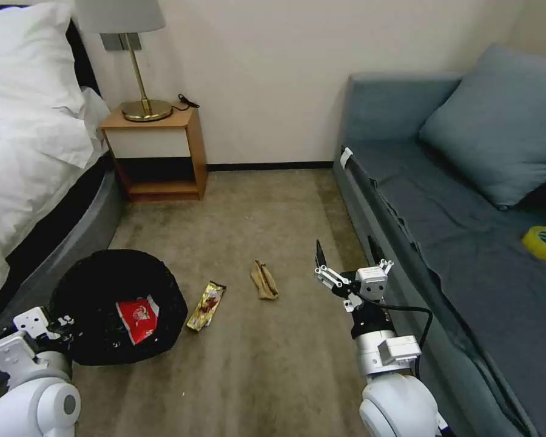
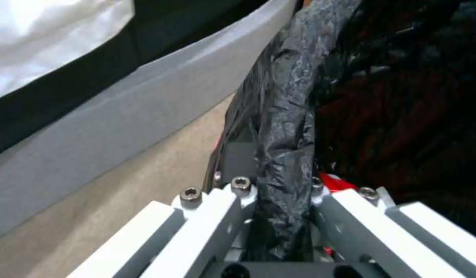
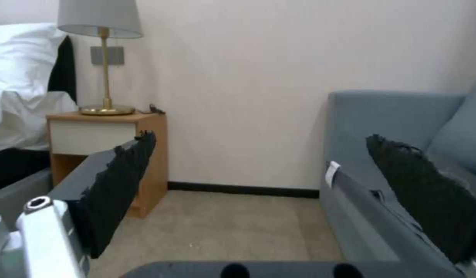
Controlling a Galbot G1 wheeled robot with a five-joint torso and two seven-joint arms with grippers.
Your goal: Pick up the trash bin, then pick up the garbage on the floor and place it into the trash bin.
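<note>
Head view: lower left, trash bin [image 1: 118, 306] held above carpet, red snack packet [image 1: 137, 318] inside; candy wrapper [image 1: 205, 305] and tan scrap [image 1: 264, 280] at centre; right gripper [image 1: 347, 258] spread wide, holding nothing.

Left wrist view: left gripper [image 2: 284, 193] clamped on bag-covered bin rim.

Right wrist view: black pads [image 3: 122, 181] far apart, facing nightstand [image 3: 107, 154] and sofa [image 3: 382, 154].

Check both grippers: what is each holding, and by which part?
Left gripper clamps the trash bin by its bag-covered rim. Right gripper is open, holding nothing.
</note>
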